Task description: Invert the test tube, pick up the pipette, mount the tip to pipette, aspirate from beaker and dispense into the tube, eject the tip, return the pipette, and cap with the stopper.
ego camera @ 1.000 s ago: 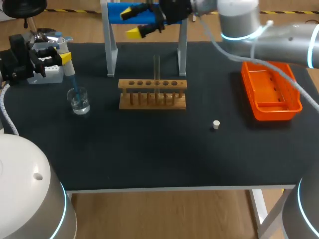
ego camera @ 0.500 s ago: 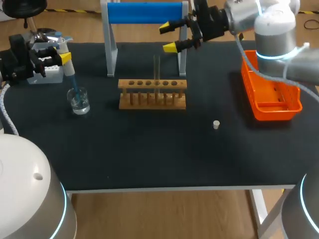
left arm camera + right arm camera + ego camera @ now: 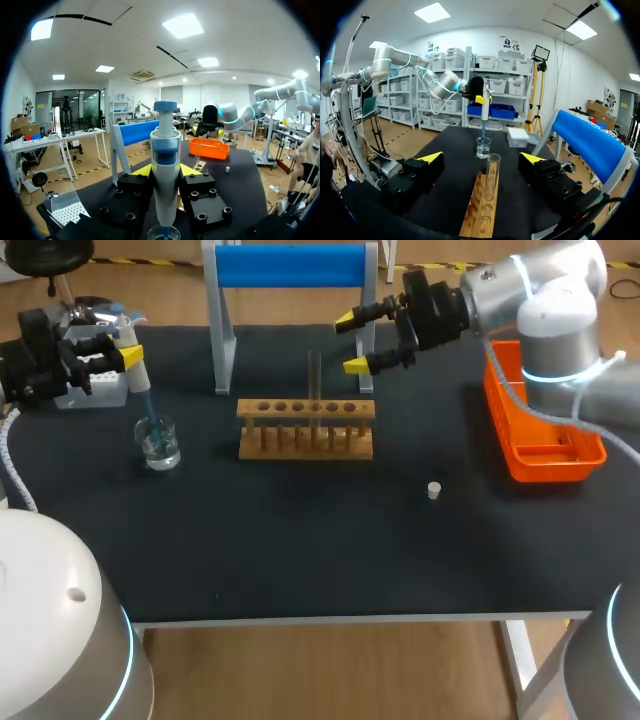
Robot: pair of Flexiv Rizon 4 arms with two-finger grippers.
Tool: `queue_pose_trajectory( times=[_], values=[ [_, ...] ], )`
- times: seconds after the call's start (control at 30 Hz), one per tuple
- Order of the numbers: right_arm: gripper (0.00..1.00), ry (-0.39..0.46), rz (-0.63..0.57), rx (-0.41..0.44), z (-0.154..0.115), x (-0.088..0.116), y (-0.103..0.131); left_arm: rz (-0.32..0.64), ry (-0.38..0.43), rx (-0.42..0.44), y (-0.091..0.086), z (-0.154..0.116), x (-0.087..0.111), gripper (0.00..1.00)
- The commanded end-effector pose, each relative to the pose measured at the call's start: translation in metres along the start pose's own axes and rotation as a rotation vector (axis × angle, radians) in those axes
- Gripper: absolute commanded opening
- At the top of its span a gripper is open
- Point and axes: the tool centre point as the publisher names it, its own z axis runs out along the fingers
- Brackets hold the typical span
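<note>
**A:** Where is the left gripper (image 3: 165, 170)?
**B:** Well off the left end of the wooden test tube rack (image 3: 306, 428). It is clamped on the pipette (image 3: 133, 365), with a finger on each side of the body. The bluish tip (image 3: 148, 410) dips into the beaker (image 3: 158, 443), which stands off that same end of the rack.

**A:** And the right gripper (image 3: 354, 342)?
**B:** Its fingers are spread wide and grasp nothing. It hangs above and just behind the rack's right end.

**A:** The test tube (image 3: 314, 380)?
**B:** Upright in a hole just right of the rack's middle, open mouth up. In the right wrist view it stands ahead of the fingers, in line with the gap.

**A:** The stopper (image 3: 433, 490)?
**B:** On the black mat (image 3: 300, 540), in front of the rack and to its right. An orange bin (image 3: 545, 425) sits farther off the rack's right end.
</note>
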Motion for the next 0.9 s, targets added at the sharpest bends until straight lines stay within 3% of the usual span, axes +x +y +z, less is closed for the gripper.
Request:
queue_pose_trajectory(
  times=[0.03,0.47,0.9],
  values=[
    [1.00,0.001,0.008,-0.007,0.006,-0.007,-0.013,0.000,0.001,0.001,0.000,0.000,0.000,0.00],
    [1.00,-0.015,0.059,0.001,0.029,-0.008,-0.043,0.000,0.001,0.001,0.000,0.000,0.000,0.00],
    [1.00,-0.068,0.058,0.067,0.055,-0.007,-0.043,0.000,0.001,0.001,0.000,0.000,0.000,0.00]
  ],
)
